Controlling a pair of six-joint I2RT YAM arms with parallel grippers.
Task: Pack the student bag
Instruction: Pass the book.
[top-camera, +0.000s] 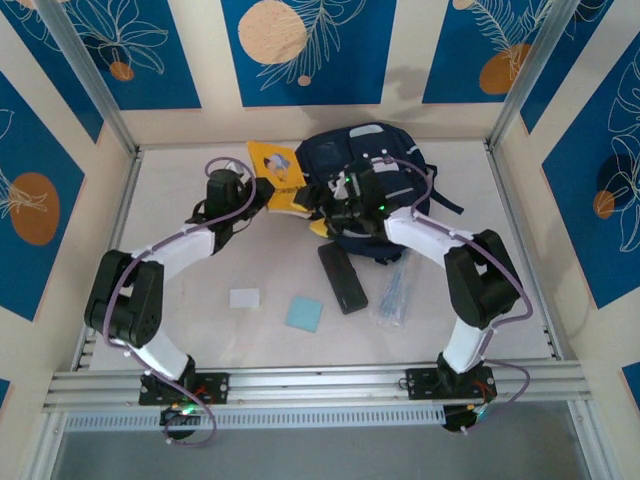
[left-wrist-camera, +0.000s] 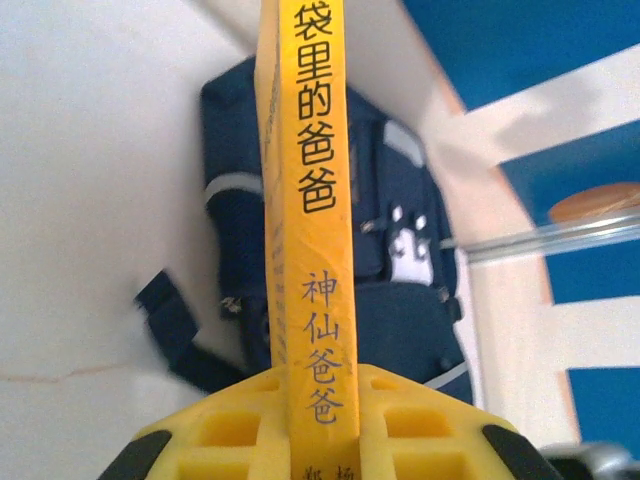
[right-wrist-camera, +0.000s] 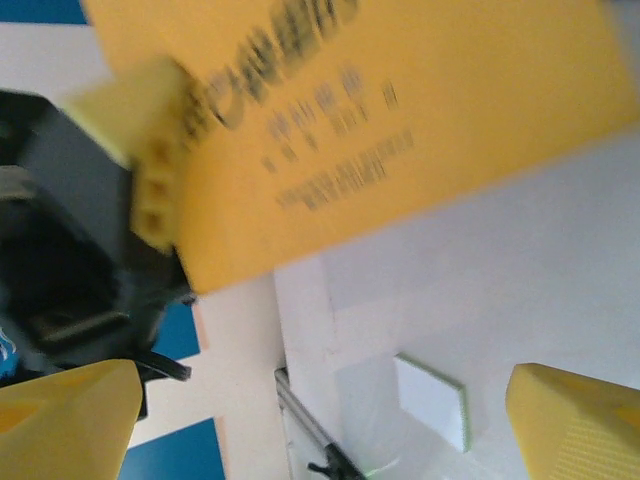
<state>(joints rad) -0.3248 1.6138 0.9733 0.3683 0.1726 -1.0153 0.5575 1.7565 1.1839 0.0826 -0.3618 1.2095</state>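
The student bag lies at the back middle of the table, navy blue with grey stripes; the left wrist view has it behind a book. My left gripper is shut on the spine of a yellow book with black Chinese print, holding it edge-up just left of the bag. My right gripper is open, nothing between its yellow fingers. It hovers at the bag's left edge, right by the book, apart from it.
On the table in front of the bag lie a black case, a clear packet of pens, a light blue pad and a white pad. A metal rail runs along the near edge.
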